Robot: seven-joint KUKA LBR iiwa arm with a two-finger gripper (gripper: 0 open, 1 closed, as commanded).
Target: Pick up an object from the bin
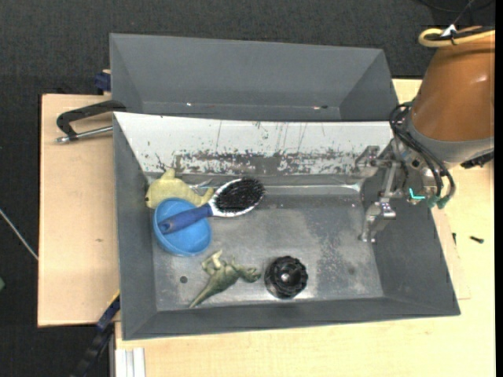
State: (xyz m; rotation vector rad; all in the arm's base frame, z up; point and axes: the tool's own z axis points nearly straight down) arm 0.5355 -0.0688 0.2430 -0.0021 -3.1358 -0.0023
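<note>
The gripper (369, 234) hangs low at the right of the bin (416, 285), over bare floor and touching no object. Whether it is open or closed I cannot tell; nothing shows in its grasp. Nearest, to its left and nearer, lies a black knob (285, 277). Further left is a green dinosaur (221, 276), then a blue funnel (182, 228), with a brush (236, 197) and a yellow toy (168, 188) beyond it.

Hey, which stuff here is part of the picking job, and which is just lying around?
In the job: gripper, above bare floor at the right side of the bin.
Lying untouched, all possible picks: hairbrush, blue funnel, yellow toy, green dinosaur, black knob.
</note>
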